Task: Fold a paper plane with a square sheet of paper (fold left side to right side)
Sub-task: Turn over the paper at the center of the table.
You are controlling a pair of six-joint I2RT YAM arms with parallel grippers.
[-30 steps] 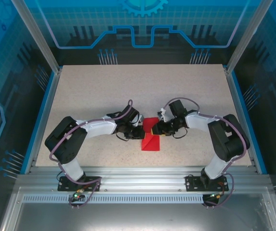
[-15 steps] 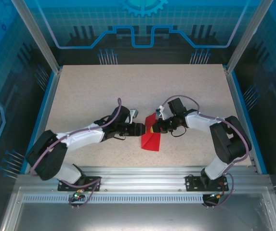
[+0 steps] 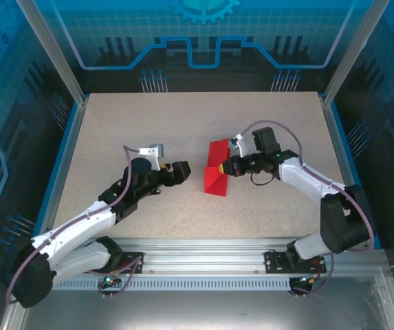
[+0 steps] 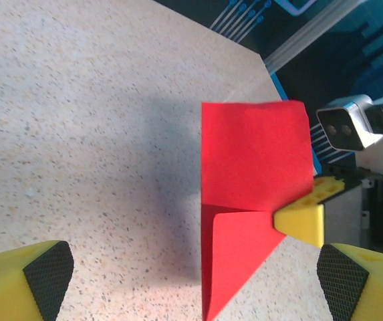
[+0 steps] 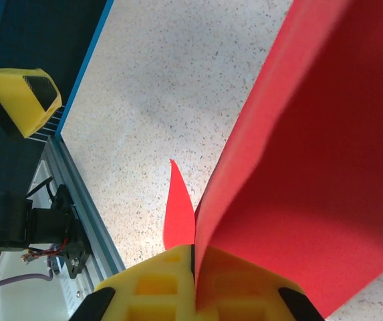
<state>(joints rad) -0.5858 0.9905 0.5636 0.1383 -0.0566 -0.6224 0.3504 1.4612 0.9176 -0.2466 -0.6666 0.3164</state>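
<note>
Pinching the square sheet of paper (image 3: pixel 214 184) between its closed jaws, the right gripper (image 3: pixel 223 168) holds all of it off the table (image 3: pixel 114 124), likely to steer the fold; left gripper (image 3: pixel 182 169) gapes empty, paper just ahead.

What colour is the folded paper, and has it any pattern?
The paper is plain bright red, clearest in the left wrist view.

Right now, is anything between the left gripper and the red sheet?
Nothing visible. The left gripper, jaws open, faces the square sheet of paper across a bare strip of table. The right gripper is shut on the sheet's opposite edge, holding the whole sheet raised, so it sits beyond the paper, not in the path.
</note>
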